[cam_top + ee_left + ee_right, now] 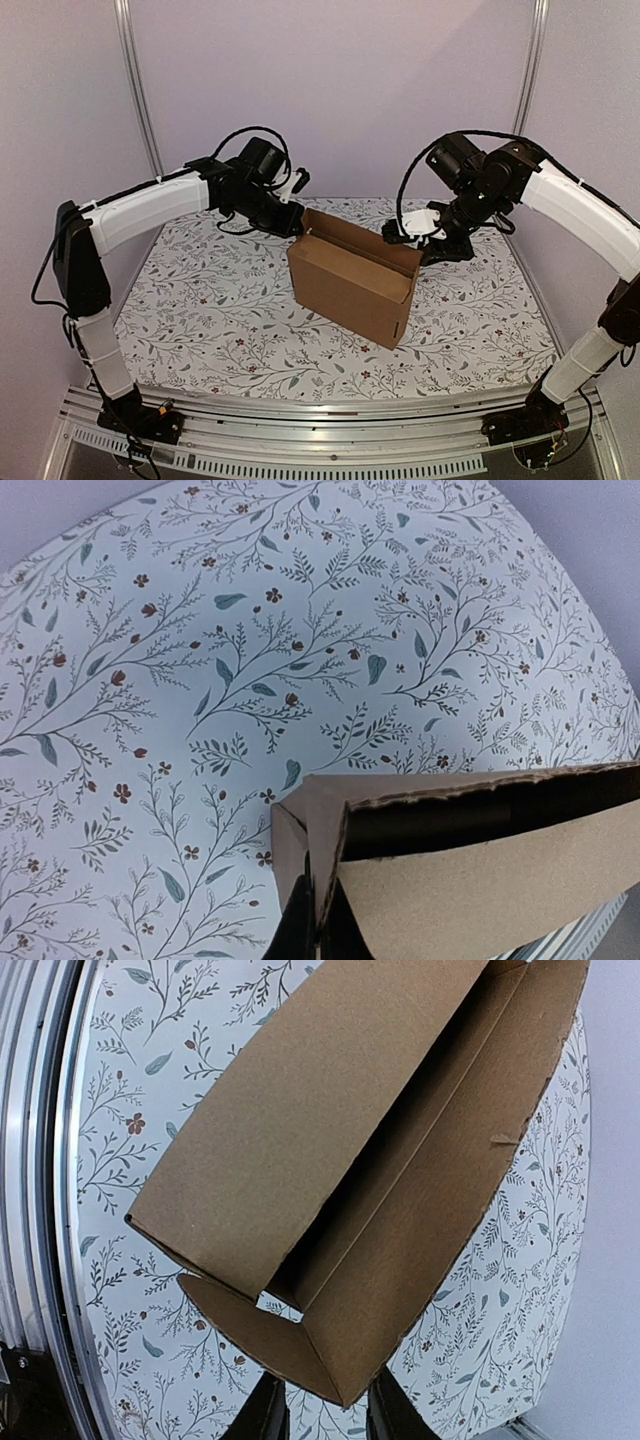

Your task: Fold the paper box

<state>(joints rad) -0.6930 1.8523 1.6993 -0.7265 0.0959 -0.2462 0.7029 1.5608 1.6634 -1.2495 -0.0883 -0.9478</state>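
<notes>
Floral tablecloth (200, 300) under paper box (350, 285)

soft even light, fisheye-curved wrist views

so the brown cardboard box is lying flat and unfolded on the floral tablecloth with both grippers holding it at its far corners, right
Not quite. The brown corrugated cardboard box is not flat: it stands upright on the floral tablecloth with its walls raised and top open, as the top external view shows. The rest holds only in part: the left gripper is at its far left corner and the right gripper at its far right corner, but only the left one is clamped on an edge.
</notes>
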